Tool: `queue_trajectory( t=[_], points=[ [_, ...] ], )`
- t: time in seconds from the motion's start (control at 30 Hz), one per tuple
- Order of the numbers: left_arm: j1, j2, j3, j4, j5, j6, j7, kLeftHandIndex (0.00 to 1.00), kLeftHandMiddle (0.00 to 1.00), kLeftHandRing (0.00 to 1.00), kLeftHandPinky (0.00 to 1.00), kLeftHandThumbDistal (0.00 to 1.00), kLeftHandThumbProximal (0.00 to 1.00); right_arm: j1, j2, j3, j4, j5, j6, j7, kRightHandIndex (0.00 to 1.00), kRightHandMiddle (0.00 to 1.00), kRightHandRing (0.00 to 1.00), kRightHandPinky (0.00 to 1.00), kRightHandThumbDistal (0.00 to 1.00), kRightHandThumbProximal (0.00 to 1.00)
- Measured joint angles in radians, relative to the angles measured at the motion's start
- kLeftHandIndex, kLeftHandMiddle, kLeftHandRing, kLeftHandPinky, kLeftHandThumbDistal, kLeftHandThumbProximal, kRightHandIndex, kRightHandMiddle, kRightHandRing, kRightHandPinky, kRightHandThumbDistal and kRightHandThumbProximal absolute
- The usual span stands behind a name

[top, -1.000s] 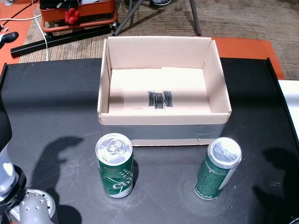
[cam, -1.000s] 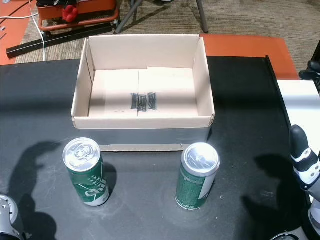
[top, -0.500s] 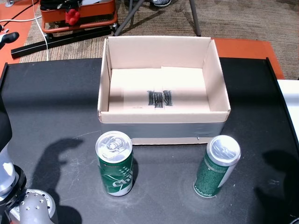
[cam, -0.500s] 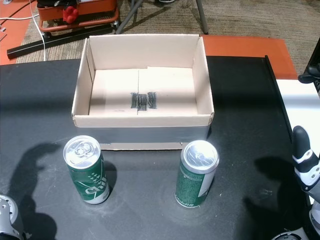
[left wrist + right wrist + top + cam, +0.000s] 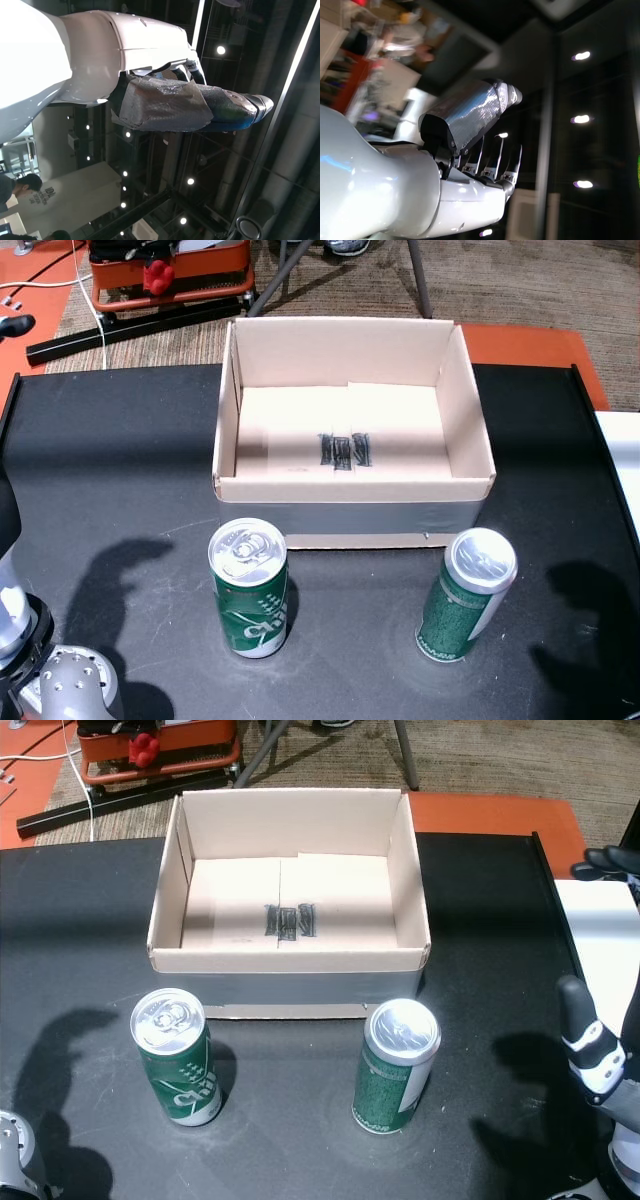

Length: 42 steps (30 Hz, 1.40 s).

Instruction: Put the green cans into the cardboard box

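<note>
Two green cans stand upright on the black table (image 5: 110,470) in front of the cardboard box (image 5: 350,490). The left can (image 5: 247,590) (image 5: 178,1060) has its tab end up. To its right, the other can (image 5: 465,598) (image 5: 396,1068) shows a plain silver end. The box (image 5: 290,960) holds nothing. My left hand (image 5: 65,685) is raised high at the near left corner, apart from the left can. At the right edge, my right hand (image 5: 592,1055) is well right of the other can. In the wrist views, both the left hand (image 5: 190,105) and the right hand (image 5: 470,120) have straight fingers and hold nothing.
Orange equipment (image 5: 165,270) and dark stand legs (image 5: 415,275) sit on the floor beyond the table. A white surface (image 5: 600,930) borders the table's right side. A bare strip of table separates the cans from the box front.
My right hand has shifted slightly left, toward the right can. Both cans and the box stay where they were.
</note>
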Motion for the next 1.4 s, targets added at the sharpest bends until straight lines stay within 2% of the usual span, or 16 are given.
queue_trajectory(
  t=[0.07,0.13,0.2,0.3,0.4,0.5,0.63,0.7,0.83,0.93,1.17,1.4],
  points=[
    [0.001,0.001,0.000,-0.013,0.001,-0.003,0.008,0.62,0.75,0.88,0.83,0.66,0.94,-0.002,-0.019,0.002,0.036,-0.054,0.002,-0.056,0.87,0.97,0.99,1.00,0.99,0.72],
    [0.001,0.002,0.001,-0.020,0.004,-0.008,0.010,0.63,0.75,0.89,0.84,0.69,0.93,-0.002,-0.031,0.014,0.040,-0.107,0.001,-0.107,0.91,1.00,1.00,1.00,1.00,0.77],
    [0.001,0.003,0.001,-0.020,0.011,-0.017,0.016,0.63,0.75,0.89,0.85,0.67,0.95,0.001,-0.041,0.026,0.036,-0.174,-0.001,-0.167,0.95,1.00,1.00,1.00,1.00,0.79],
    [0.002,0.003,0.001,-0.021,0.016,-0.022,0.019,0.64,0.75,0.89,0.85,0.68,0.93,0.026,-0.053,0.037,0.012,-0.269,0.002,-0.254,1.00,1.00,1.00,1.00,1.00,0.75],
    [0.007,0.006,0.001,-0.020,0.017,-0.022,0.020,0.64,0.75,0.89,0.85,0.66,0.93,0.049,-0.066,0.066,-0.023,-0.298,0.029,-0.311,1.00,1.00,1.00,1.00,1.00,0.65],
    [0.008,0.007,0.001,-0.020,0.017,-0.022,0.020,0.65,0.77,0.90,0.85,0.66,0.93,0.064,-0.080,0.097,-0.031,-0.294,0.046,-0.328,1.00,1.00,1.00,1.00,1.00,0.59],
    [0.010,0.007,0.000,-0.020,0.020,-0.026,0.028,0.65,0.77,0.89,0.84,0.64,0.94,0.068,-0.098,0.132,-0.039,-0.285,0.056,-0.331,1.00,1.00,1.00,1.00,1.00,0.59],
    [0.010,0.008,0.000,-0.020,0.020,-0.029,0.028,0.64,0.76,0.90,0.84,0.66,0.94,0.068,-0.110,0.145,-0.040,-0.274,0.056,-0.331,1.00,1.00,1.00,1.00,1.00,0.59],
    [0.015,0.012,-0.001,-0.020,0.020,-0.023,0.028,0.64,0.76,0.91,0.84,0.69,0.96,0.076,-0.126,0.168,-0.048,-0.252,0.058,-0.328,0.92,0.99,0.99,1.00,1.00,0.70],
    [0.021,0.019,-0.002,-0.021,0.020,-0.023,0.033,0.65,0.76,0.92,0.84,0.71,0.98,0.115,-0.150,0.195,-0.080,-0.223,0.087,-0.295,0.90,0.97,0.97,1.00,1.00,0.73],
    [0.030,0.035,-0.007,-0.020,0.025,-0.024,0.053,0.65,0.76,0.92,0.84,0.70,0.99,0.271,-0.209,0.267,-0.247,-0.110,0.275,-0.164,0.90,0.97,1.00,1.00,1.00,0.61],
    [0.041,0.054,-0.015,-0.019,0.054,-0.025,0.068,0.65,0.77,0.93,0.83,0.64,0.95,0.377,-0.216,0.269,-0.379,-0.096,0.382,-0.149,0.92,0.99,1.00,1.00,1.00,0.59]
  ],
)
